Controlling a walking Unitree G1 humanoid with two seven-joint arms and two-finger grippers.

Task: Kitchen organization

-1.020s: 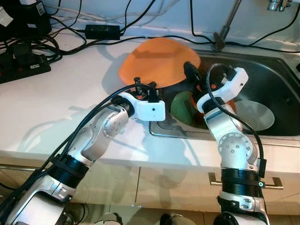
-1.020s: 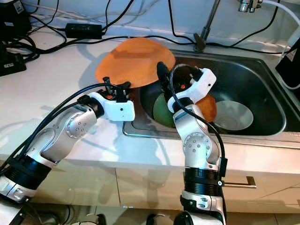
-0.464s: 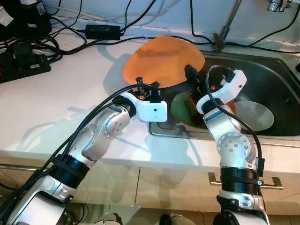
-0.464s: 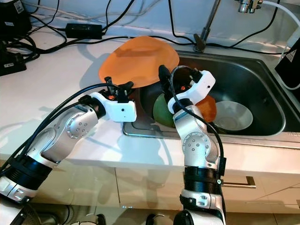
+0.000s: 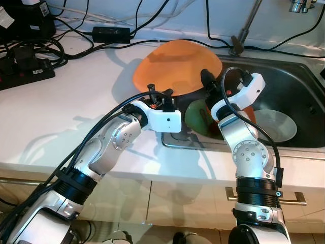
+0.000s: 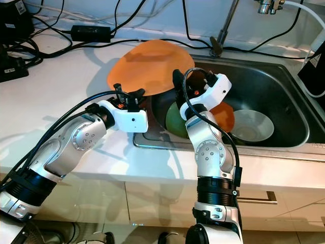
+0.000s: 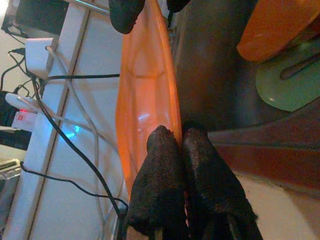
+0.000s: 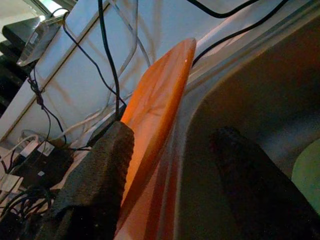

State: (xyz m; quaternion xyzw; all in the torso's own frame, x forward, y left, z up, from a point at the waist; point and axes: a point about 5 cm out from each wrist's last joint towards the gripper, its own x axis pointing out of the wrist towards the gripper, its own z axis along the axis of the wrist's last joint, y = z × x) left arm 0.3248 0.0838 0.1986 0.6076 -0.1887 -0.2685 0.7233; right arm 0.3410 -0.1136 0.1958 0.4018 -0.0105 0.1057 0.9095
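Left wrist view, left tool (image 7: 179,150) pinching orange plate (image 7: 145,95)

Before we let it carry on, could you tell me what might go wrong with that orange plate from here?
The left tool pinches only the rim of the orange plate, which hangs partly over the sink; it could slip and drop onto the green plate. The right tool stands open astride the far rim, so closing off-centre might twist the plate. Cables on the counter lie close behind and could snag.
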